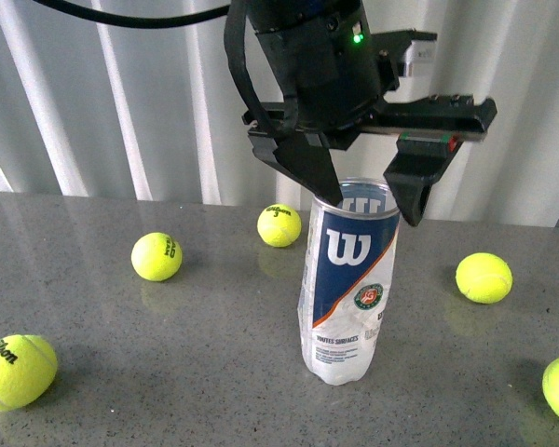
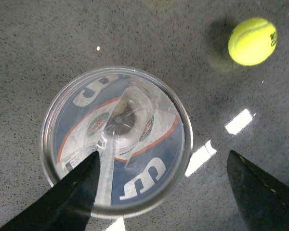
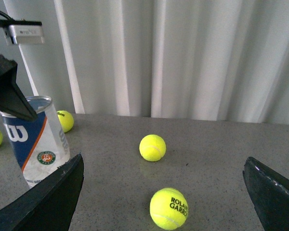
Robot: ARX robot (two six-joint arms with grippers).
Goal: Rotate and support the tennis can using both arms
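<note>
The tennis can (image 1: 347, 279) stands upright on the bench (image 1: 214, 354), long axis vertical, directly under your left hand (image 1: 371, 207). Its jaws are apart, straddling the rim. Your right hand (image 3: 164, 159), also apart, is well away.

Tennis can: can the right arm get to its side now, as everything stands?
Probably yes. The right gripper is open, and the tennis can shows its labelled side uncovered. The left gripper occupies only its rim. The nearest tennis balls lie off that path, as far as the right wrist view tells.
</note>
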